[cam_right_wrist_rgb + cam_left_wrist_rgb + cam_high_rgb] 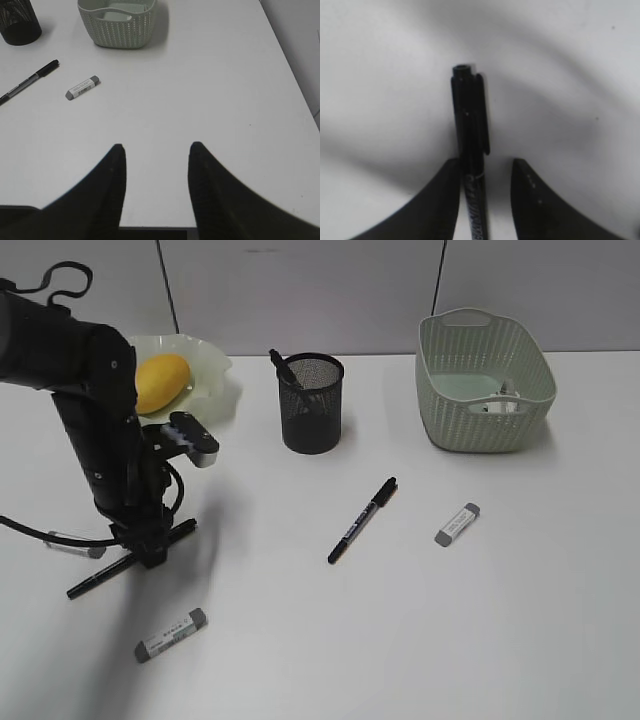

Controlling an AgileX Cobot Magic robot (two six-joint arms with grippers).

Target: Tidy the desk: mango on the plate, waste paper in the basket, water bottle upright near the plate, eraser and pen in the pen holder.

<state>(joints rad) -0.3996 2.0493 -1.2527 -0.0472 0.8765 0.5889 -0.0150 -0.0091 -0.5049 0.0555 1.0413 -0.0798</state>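
While the left gripper (484, 197) straddles a black capped pen (470, 150) on the plain white desk (420, 640), jaws narrow, one finger touching, grip unclear. Right gripper (156, 175) hangs parted over bare desk, nothing between. Yellow-orange mango (160, 381) sits in the ruffled green plate (205, 365).

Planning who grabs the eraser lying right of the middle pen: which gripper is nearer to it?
Right. The right gripper hovers open over bare desk with the eraser ahead to its left; the left gripper is far across the desk, straddling another pen.
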